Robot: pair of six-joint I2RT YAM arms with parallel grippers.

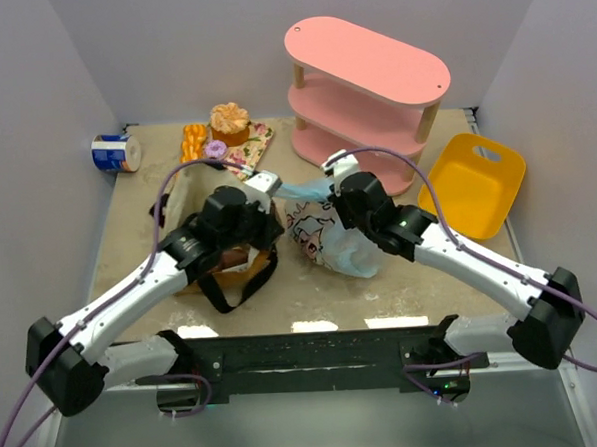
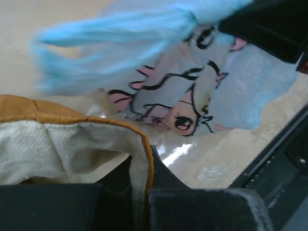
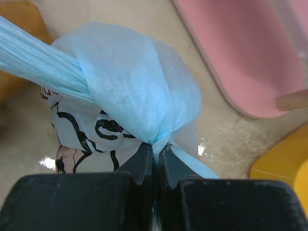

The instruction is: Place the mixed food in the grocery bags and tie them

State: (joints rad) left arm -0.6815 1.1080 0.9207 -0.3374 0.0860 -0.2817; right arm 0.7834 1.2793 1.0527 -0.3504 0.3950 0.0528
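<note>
Handle of blue bag pinched tight in right hand, frame centre; left hand seemingly clamped on tote rim. We pull fast on thin film.

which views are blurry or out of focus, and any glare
left wrist: the blue bag handle is smeared, the tan tote close to the lens is soft, and a glare streak sits on the table; right wrist: bag plastic is crisp at the pinch, the pink shelf behind is soft; top external: sharp, with bright patches on the table's near edge
</note>
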